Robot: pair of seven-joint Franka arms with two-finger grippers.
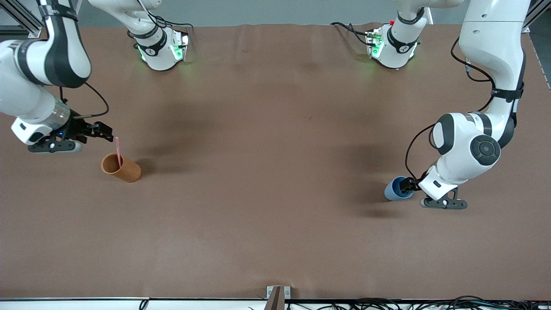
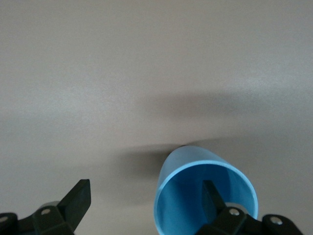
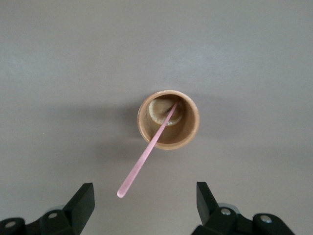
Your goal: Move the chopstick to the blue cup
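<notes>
Chopstick (image 3: 146, 152) leans in the orange cup (image 1: 122, 168), so we centre the open right claw (image 1: 103, 129) on its tip, while the open left claw (image 2: 146, 205) straddles the blue cup's (image 2: 205, 196) rim.

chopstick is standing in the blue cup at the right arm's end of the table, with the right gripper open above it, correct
Wrong on one point: the chopstick stands in the orange-brown cup, not the blue cup. The right wrist view shows it leaning out over the rim. The rest holds: right arm's end of the table, right gripper open above.
</notes>
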